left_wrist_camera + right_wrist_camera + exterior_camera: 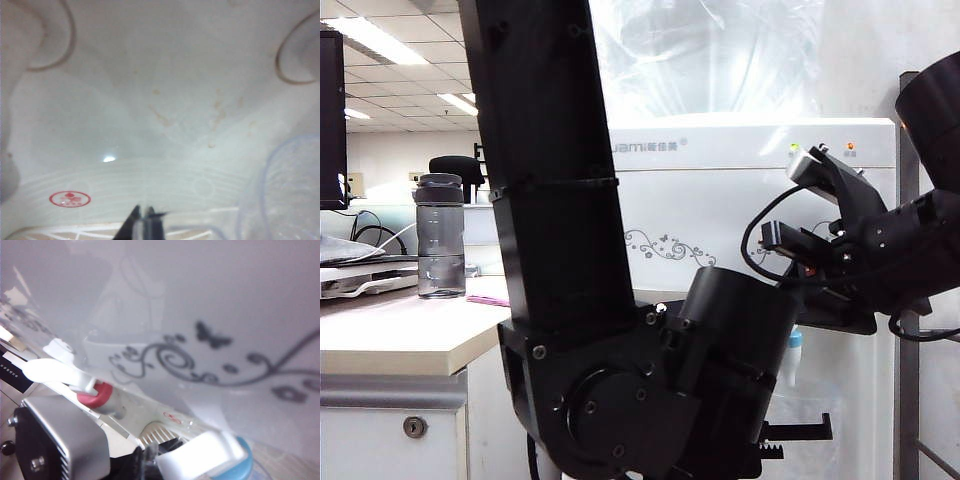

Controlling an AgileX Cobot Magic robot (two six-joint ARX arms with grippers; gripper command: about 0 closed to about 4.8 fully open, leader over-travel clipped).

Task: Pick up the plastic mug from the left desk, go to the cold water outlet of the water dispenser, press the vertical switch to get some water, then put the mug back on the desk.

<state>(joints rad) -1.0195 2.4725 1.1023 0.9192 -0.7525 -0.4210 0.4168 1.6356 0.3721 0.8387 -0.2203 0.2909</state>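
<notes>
My left gripper (145, 221) is shut on the clear handle of the plastic mug (292, 195), which hangs inside the water dispenser's (720, 200) tap recess. In the exterior view the mug (812, 398) shows faintly below the cold water outlet (794, 342) with its blue collar. My right gripper (144, 460) reaches in from the right, fingertips together, right beside the vertical switch (197, 456) of the blue-collared tap (242, 466). Whether it touches the switch I cannot tell. The left desk (390, 340) lies at the left.
The red-collared tap (97, 393) with its long flat lever (50, 371) sits beside the blue one. A silver box (62, 440) on the other arm is close to my right gripper. A smoky-grey bottle (440, 236) stands on the desk. A metal post (908, 380) rises at the right.
</notes>
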